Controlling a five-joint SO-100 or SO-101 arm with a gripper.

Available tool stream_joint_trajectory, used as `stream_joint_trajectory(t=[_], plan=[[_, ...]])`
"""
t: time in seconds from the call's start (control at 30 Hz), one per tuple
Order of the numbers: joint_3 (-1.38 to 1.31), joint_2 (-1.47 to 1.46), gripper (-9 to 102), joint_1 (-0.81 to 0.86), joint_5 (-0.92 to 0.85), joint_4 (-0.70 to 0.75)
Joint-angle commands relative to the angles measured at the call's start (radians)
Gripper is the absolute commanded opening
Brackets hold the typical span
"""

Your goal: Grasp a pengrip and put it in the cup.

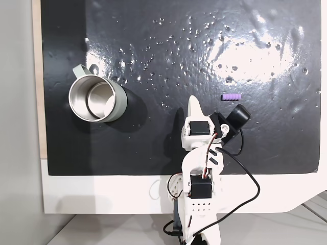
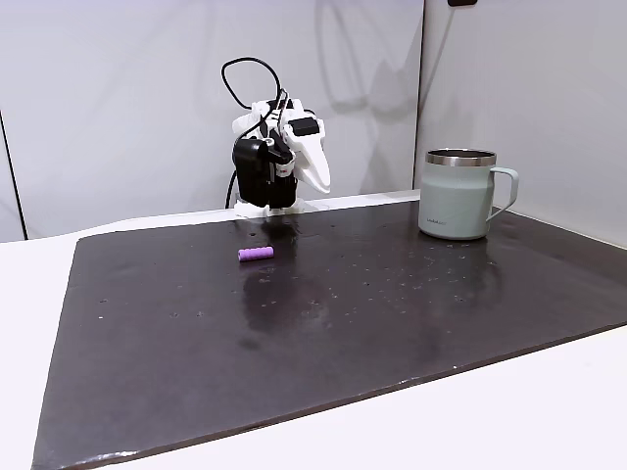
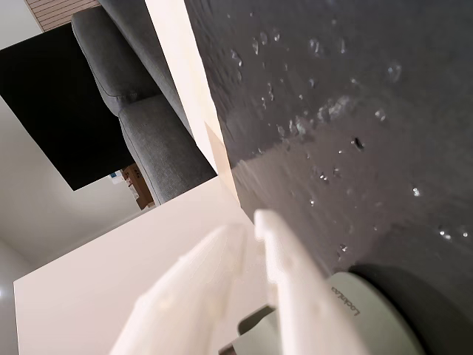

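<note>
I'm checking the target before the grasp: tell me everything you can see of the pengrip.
The pengrip is a tiny light-purple tube with ribs along its length, rubbery-looking. It lies flat on its side on the glossy black mat, also seen in the low fixed view, and nothing touches it but the mat. The gripper is apart from it, and the cup stands far across the mat.

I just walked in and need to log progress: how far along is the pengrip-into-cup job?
Nothing looks done yet. The pengrip lies loose on the black mat, and the cup stands upright across the mat from it. The gripper is folded back near the arm's base, fingers together, holding nothing. Reaching, grasping, carrying and dropping all remain.
</note>
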Motion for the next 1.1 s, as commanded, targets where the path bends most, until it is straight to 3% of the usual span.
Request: stream_joint_trajectory(t=[0.0, 0.4, 0.57, 1.07], plan=[[0.041, 0.012, 0, -0.054, -0.086, 0.006], [0.037, 0.012, 0, -0.054, -0.095, 0.006], [-0.097, 0.014, 0, 0.021, -0.097, 0.081], [-0.928, -0.5, 2, 0.064, -0.252, 0.574]])
